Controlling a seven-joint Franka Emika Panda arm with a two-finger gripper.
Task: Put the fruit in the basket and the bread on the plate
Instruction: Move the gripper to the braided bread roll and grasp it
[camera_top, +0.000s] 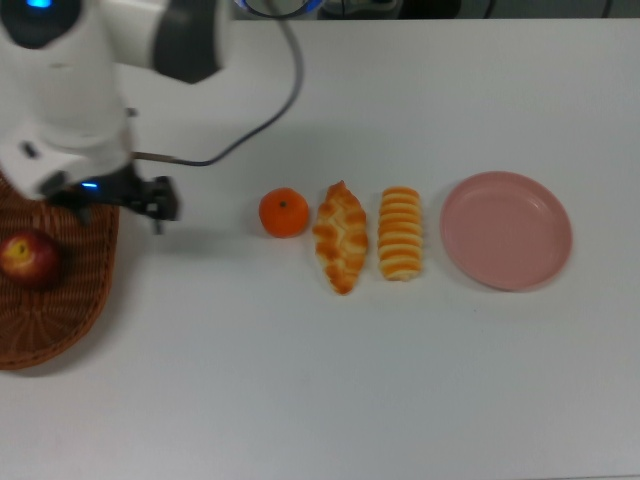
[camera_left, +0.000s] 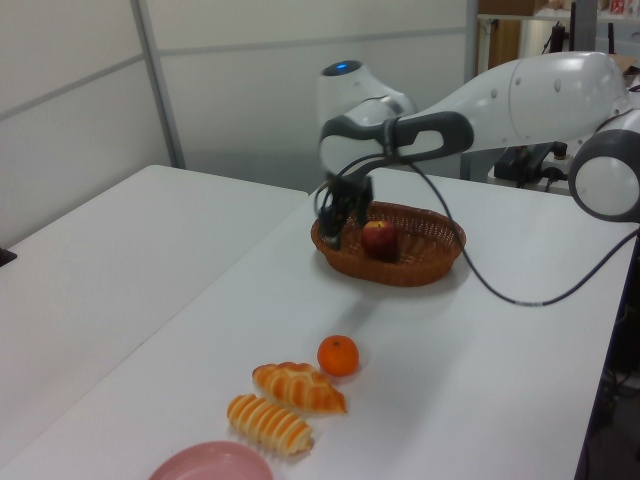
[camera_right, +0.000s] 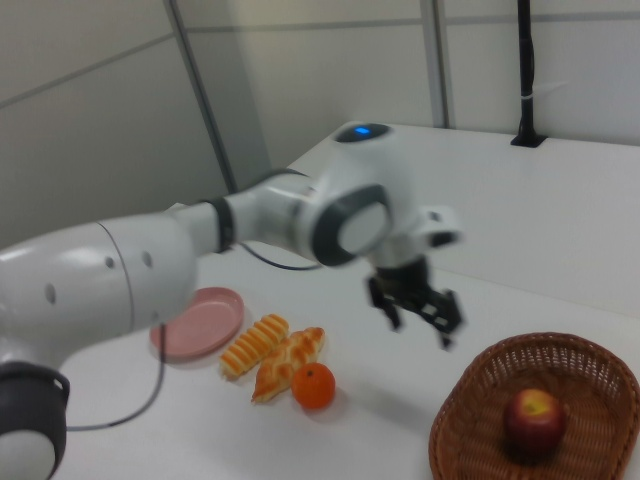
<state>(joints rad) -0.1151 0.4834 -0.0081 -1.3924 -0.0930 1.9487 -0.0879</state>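
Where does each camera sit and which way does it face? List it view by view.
Top view: overhead, looking straight down; arm and gripper beside the basket.
Left view: raised at the plate end, looking along the table at the basket; arm reaching in.
Right view: opposite end, basket nearest; arm large.
All share the apple and tangerine.

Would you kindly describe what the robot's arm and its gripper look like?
The arm is made of rounded white shells with dark grey bands at the joints, and a small blue light glows on one joint. A black cable loops along it. The gripper is black, under a white wrist.
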